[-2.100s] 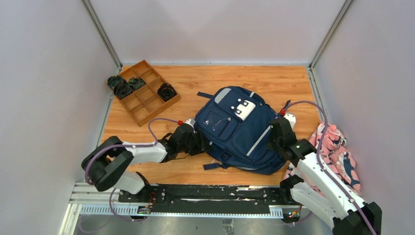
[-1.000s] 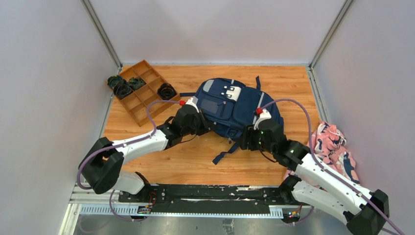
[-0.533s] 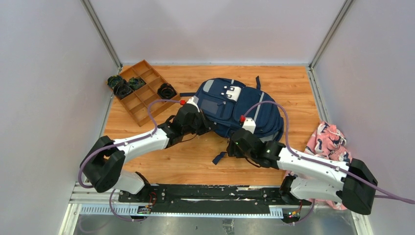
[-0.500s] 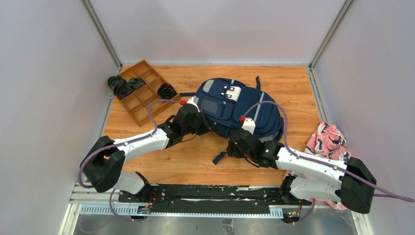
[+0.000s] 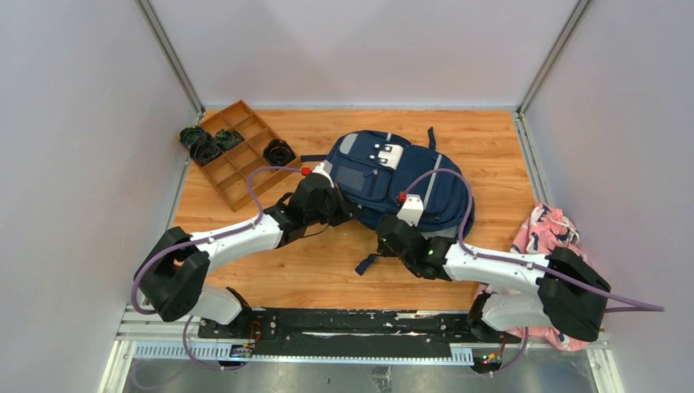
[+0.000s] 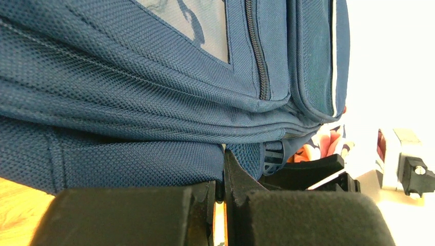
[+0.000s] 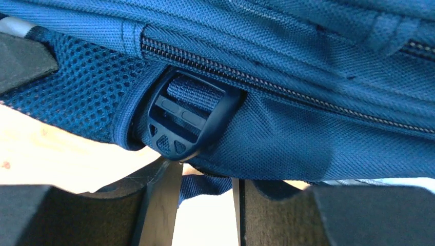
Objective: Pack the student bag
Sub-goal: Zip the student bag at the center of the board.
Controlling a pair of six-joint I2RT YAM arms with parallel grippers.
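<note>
Student bag lies on the tabletop just beyond both arms. The left gripper is clenched on its left edge. The right gripper, jaws apart, faces the strap buckle at its near edge.

No lettering, label, brand or number can be read on the student bag or elsewhere.

The student bag, a big navy fabric backpack, lies front-up near the middle of the wooden table, its top end toward the right. A white dotted patch and a grey panel sit toward the other end. A light grey stripe runs down its right side, and a dark strap trails loose at its near edge.
</note>
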